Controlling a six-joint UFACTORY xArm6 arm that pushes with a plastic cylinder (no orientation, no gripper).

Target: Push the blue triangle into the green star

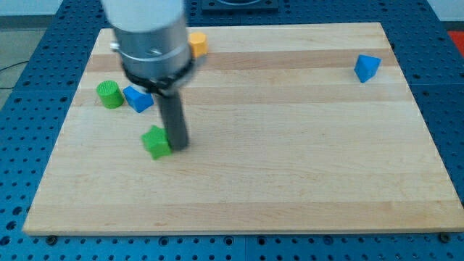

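The blue triangle (367,68) lies near the view's top right corner of the wooden board (290,159). The green star (156,141) lies at the view's left, below the middle height of the board. My tip (179,145) rests just right of the green star, touching or almost touching it. The blue triangle is far to the right of my tip.
A green cylinder (109,94) and a blue block (137,98) sit side by side at the view's left, above the green star. An orange block (198,44) lies at the top, partly behind the arm's grey body (148,36).
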